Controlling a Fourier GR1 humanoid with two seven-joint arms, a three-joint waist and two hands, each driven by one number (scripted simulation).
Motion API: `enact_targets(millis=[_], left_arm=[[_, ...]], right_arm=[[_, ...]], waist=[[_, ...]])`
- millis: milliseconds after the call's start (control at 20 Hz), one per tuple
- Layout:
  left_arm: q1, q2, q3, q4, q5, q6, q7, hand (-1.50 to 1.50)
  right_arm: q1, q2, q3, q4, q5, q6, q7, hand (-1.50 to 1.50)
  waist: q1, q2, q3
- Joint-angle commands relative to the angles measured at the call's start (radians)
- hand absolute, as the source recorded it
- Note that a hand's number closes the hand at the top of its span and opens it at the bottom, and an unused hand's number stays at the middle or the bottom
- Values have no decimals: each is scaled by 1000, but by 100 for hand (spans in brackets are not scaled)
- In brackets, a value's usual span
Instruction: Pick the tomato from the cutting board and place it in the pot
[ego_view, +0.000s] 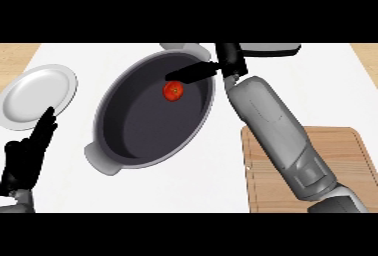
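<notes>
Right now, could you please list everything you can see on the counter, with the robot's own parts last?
tomato: one, red, inside the pot, toward its far side, just below the right hand's fingertips.
pot: one, dark inside with grey rim and handles, middle of the counter.
plate: one, white, far left of the counter.
cutting board: one, light wood, right side, partly under the right forearm, nothing visible on it.
counter: one, white top.
right hand: one, black, over the pot's far rim, fingers straight.
left hand: one, black, resting open at the lower left, fingers up.
</notes>
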Motion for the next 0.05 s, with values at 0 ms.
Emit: enact_targets(millis=[0], left_arm=[[22,1,11,10,0,-14,-33,0]], right_arm=[[163,-59,-9,-144,-23,73,-7,-150]], waist=[[-13,-3,0]])
